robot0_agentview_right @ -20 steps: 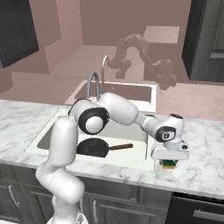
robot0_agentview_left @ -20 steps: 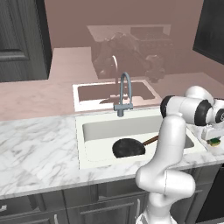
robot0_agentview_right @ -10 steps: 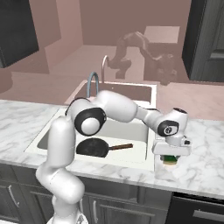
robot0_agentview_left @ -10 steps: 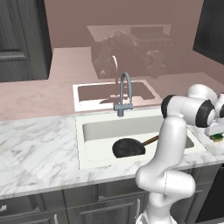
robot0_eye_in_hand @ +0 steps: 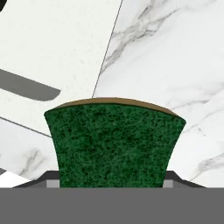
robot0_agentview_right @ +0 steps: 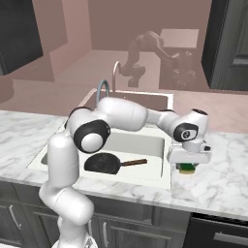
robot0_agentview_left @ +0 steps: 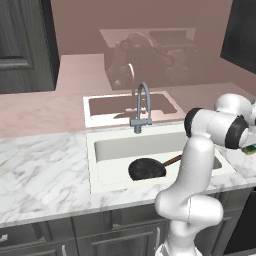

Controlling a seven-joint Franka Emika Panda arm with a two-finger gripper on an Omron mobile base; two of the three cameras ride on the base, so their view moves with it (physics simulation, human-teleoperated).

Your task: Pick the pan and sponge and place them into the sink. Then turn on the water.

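The green-and-yellow sponge [robot0_agentview_right: 186, 168] hangs just above the marble counter, right of the sink [robot0_agentview_right: 165, 180], with my gripper [robot0_agentview_right: 187, 164] shut on it from above. In the hand view the sponge's green face [robot0_eye_in_hand: 114, 144] sits between my fingertips [robot0_eye_in_hand: 49, 180]. In the left base view the sponge [robot0_agentview_left: 248, 148] peeks out behind the arm at the far right. The black pan [robot0_agentview_left: 146, 168] lies inside the white sink [robot0_agentview_left: 92, 150], its brown handle pointing right; it is the same pan [robot0_agentview_right: 101, 163] in the right base view. No water runs from the grey faucet [robot0_agentview_left: 142, 102].
Marble counter [robot0_agentview_right: 218, 179] stretches to the right of the basin and to its left [robot0_agentview_left: 40, 175]. The gooseneck faucet [robot0_agentview_right: 102, 90] stands at the back rim. A glossy pink wall behind mirrors the arm and basin. Dark cabinets flank the scene.
My gripper has risen a little with the sponge in it, lifting it off the counter. The pan has not moved.
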